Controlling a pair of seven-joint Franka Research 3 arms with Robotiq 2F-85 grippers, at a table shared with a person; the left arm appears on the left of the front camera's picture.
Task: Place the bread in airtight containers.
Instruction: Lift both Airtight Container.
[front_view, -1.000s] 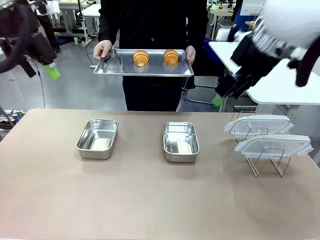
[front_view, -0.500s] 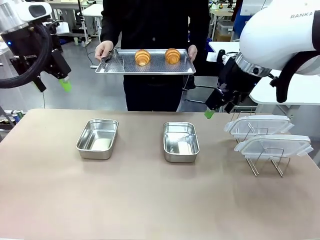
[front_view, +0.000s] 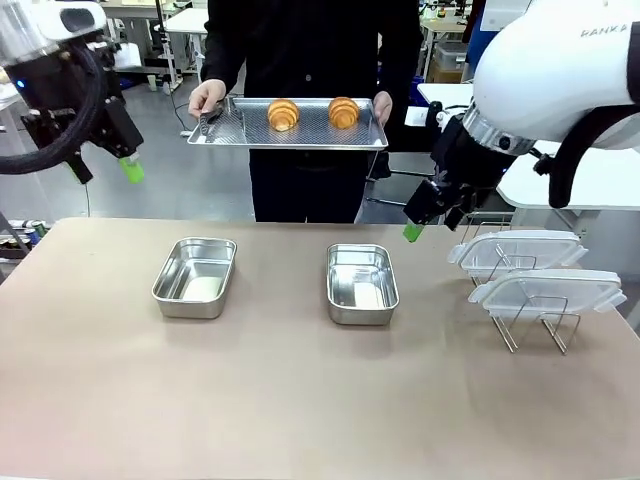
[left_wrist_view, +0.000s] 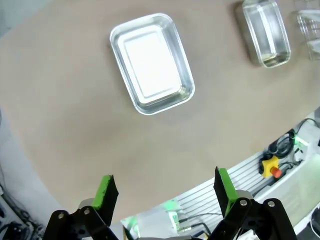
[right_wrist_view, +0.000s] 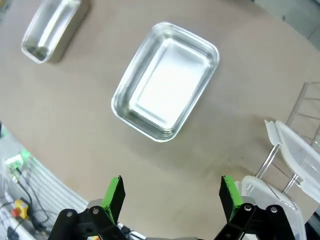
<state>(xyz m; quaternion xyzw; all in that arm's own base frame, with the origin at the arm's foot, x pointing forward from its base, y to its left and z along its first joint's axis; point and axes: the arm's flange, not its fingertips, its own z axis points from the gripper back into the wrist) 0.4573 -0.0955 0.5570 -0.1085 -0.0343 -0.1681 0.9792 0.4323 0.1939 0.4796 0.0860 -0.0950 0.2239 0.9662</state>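
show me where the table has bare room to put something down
Widest bare stretch: the near half of the table, in front of the left tub and the right tub. A narrower gap lies between the two tubs, and another left of the left tub. The right end is crowded: clear lids rest on the wire rack.

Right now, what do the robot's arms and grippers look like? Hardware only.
The left arm and right arm are rounded glossy white shells; the right bears grey lettering. A thick black cable loops off each wrist. The left gripper and right gripper are black, with bolted linkages and bright green pads on the jaws.
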